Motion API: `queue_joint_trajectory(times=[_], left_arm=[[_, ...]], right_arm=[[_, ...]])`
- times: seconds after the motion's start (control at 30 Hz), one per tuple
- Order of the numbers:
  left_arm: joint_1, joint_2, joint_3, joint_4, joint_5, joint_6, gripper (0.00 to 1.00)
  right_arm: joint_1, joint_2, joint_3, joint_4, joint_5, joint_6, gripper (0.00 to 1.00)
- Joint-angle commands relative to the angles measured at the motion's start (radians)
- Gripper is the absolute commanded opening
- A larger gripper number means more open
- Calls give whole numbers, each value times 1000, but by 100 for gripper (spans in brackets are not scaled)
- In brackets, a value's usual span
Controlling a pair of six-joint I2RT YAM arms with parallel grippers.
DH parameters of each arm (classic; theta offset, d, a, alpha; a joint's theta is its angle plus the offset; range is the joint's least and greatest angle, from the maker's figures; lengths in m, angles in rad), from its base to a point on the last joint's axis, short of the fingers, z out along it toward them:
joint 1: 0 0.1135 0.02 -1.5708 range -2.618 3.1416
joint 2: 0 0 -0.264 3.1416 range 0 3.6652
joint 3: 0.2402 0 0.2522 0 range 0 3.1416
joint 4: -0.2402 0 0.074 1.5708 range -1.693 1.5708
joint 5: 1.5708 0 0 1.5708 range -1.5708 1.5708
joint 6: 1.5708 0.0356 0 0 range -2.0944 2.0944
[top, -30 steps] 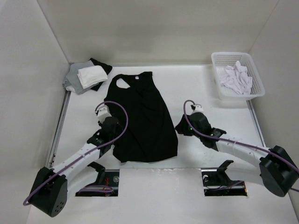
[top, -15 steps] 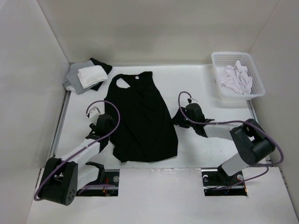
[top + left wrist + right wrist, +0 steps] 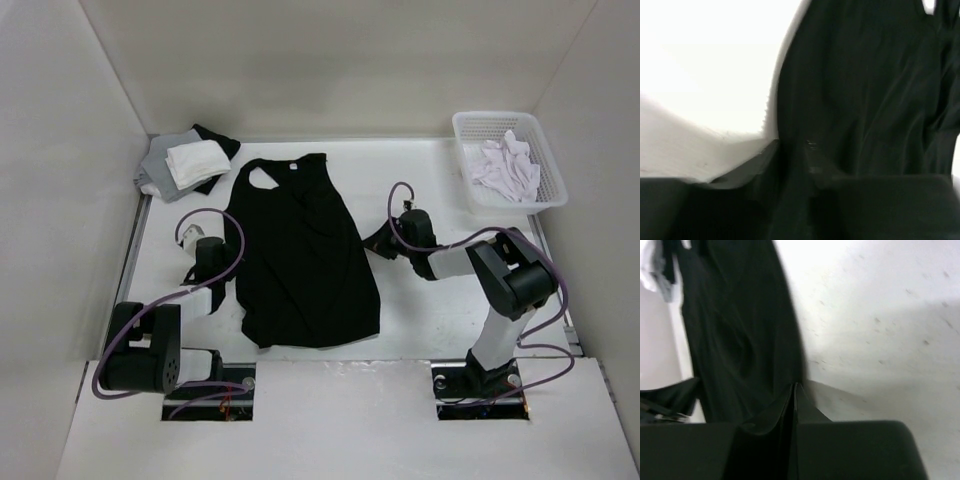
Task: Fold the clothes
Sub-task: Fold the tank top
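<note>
We read this as a robotics lab cell, a staged test bench rather than a lived-in room. The left arm [image 3: 140, 345] and right arm [image 3: 510, 275] are bolted at the near edge of a white table [image 3: 440, 310]. Purple cables [image 3: 243, 243] loop over them, and wiring shows in cutouts [image 3: 205, 385] by the bases. Plain white panels [image 3: 330, 60] box the table in on three sides. The laundry looks like set-out props: a black tank top [image 3: 305, 260] laid flat, a folded cloth pile [image 3: 190, 163] in the far left corner, and a white plastic basket [image 3: 515, 203] of white cloth far right. The wrist views show mostly white surface and black fabric, blurred.
</note>
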Motion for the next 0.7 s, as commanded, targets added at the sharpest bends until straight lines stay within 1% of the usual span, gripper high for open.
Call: queue_joint_trajectory(times=[0.0, 0.1, 0.17, 0.2, 0.27, 0.3, 0.33, 0.37, 0.4, 0.43, 0.53, 0.63, 0.67], left_arm=[[-3, 31, -15, 20, 109, -11, 10], [-7, -32, -16, 56, 146, -17, 3], [-30, -143, -5, 44, 157, -36, 1], [-41, -177, -1, 37, 152, -39, 1], [-85, -314, 31, -35, 115, -30, 1], [-102, -393, 56, -99, 103, -30, 1], [-108, -461, 82, -156, 104, -30, 1], [-110, -495, 94, -178, 104, -30, 1], [-116, -574, 123, -225, 101, -28, 1], [-119, -622, 146, -255, 100, -25, 1], [-128, -779, 261, -374, 97, -11, 0], [-136, -871, 361, -450, 100, -2, 0], [-139, -897, 401, -476, 103, -1, 0]], right_arm=[[-9, -61, 9, 155, -47, 44, 4], [-13, -158, -24, 149, -42, 35, 2], [-10, -297, -66, 115, -42, 21, 2], [-9, -326, -70, 101, -41, 15, 2], [-6, -440, -80, 14, -20, -20, 2], [-6, -528, -80, -70, 3, -42, 1], [0, -567, -80, -99, 13, -51, 1], [15, -630, -77, -147, 28, -71, 1], [39, -718, -69, -211, 55, -97, 1], [53, -774, -60, -253, 72, -111, 1], [121, -1015, 23, -464, 161, -178, 1], [197, -1179, 139, -641, 259, -234, 1], [223, -1213, 172, -676, 287, -244, 1]])
